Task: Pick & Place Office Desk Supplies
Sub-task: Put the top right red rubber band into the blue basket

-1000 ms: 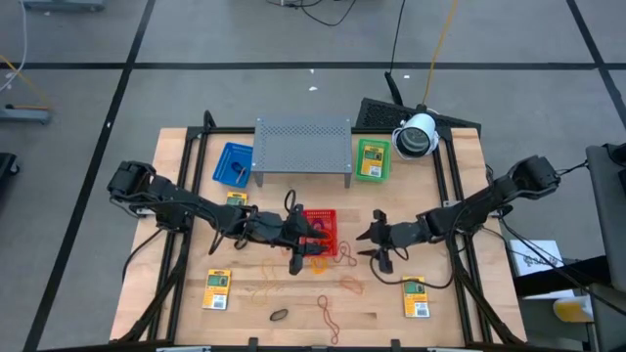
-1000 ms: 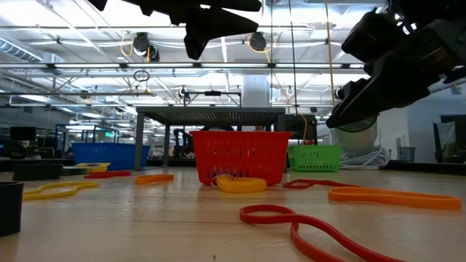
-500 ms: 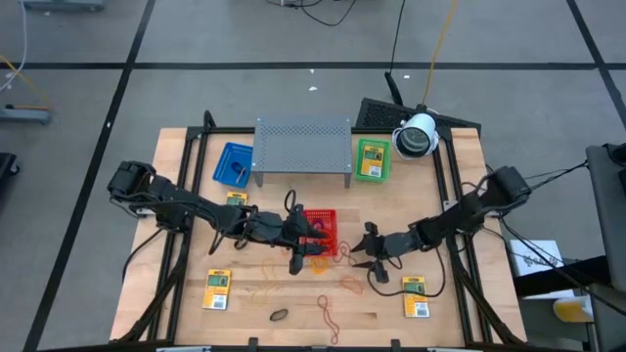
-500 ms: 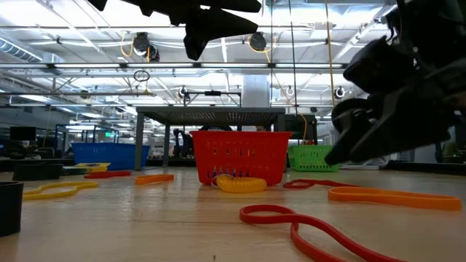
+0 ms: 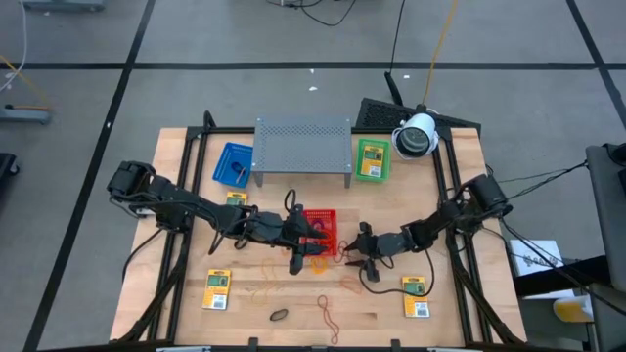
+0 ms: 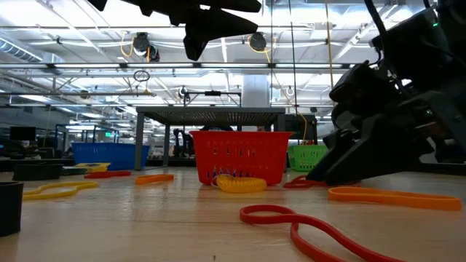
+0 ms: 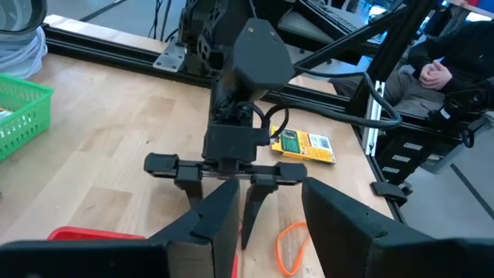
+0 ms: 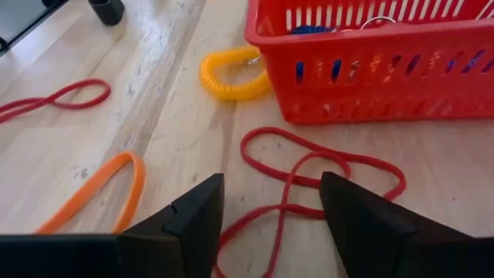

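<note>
right gripper (image 5: 361, 256) jaws spread, empty, low beside red basket (image 5: 321, 227) | straddle red rubber band (image 8: 309, 181), close at table | left gripper (image 5: 298, 246) jaws unclear

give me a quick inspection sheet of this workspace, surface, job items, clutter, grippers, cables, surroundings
surface: wooden table, bare between the loose items.
job's things: red rubber band looped beside the red basket; orange band and yellow coil lie loose; yellow-and-green packets at the near corners.
clutter: blue basket, green basket and grey perforated rack at the back.
grippers: left gripper over the red basket, open or shut not clear; right gripper open, low over the red band.
cables: black cables run along both arms; others trail on the floor.
surroundings: a seated person past the table edge.
</note>
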Action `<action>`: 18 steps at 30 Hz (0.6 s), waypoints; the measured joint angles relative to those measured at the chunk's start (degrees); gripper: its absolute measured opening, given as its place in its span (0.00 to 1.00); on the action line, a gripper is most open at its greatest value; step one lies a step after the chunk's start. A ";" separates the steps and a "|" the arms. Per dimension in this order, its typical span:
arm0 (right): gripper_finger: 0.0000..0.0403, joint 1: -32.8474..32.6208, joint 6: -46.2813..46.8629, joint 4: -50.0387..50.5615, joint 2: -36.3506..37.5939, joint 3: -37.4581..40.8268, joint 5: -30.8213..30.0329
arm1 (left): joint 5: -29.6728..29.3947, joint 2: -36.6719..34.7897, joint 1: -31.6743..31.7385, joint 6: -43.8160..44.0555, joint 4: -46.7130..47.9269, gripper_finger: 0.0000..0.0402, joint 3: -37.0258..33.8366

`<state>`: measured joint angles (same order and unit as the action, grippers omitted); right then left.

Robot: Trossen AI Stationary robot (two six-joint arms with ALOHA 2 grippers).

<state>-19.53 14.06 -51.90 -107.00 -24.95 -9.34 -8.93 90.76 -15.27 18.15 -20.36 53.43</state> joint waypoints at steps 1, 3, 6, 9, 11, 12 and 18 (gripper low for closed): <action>0.50 0.23 -0.02 -0.32 -0.47 0.00 -0.19 | 0.00 0.00 0.02 0.02 0.00 0.37 0.00; 0.46 0.41 0.17 -0.17 -1.02 0.06 -0.41 | 0.00 0.00 0.00 0.04 0.01 0.37 0.00; 0.36 0.66 0.93 0.86 -1.58 0.11 -1.54 | 0.00 0.00 0.00 0.13 0.00 0.37 0.00; 0.21 0.98 1.37 2.67 -1.62 0.11 -1.97 | 0.00 0.00 0.00 0.13 0.00 0.37 0.00; 0.08 1.16 1.96 3.15 -1.64 0.11 -2.12 | 0.00 0.00 0.01 0.13 0.00 0.37 0.00; 0.04 1.20 1.95 3.33 -1.66 0.13 -2.25 | 0.00 0.00 0.00 0.13 0.00 0.37 0.00; 0.01 1.48 3.26 5.23 0.83 1.14 -2.32 | 0.02 0.00 0.00 0.37 -0.02 0.37 0.00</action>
<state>-18.04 17.32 -46.67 -106.17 -23.81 -11.66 -8.91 90.76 -15.27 18.52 -20.38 53.43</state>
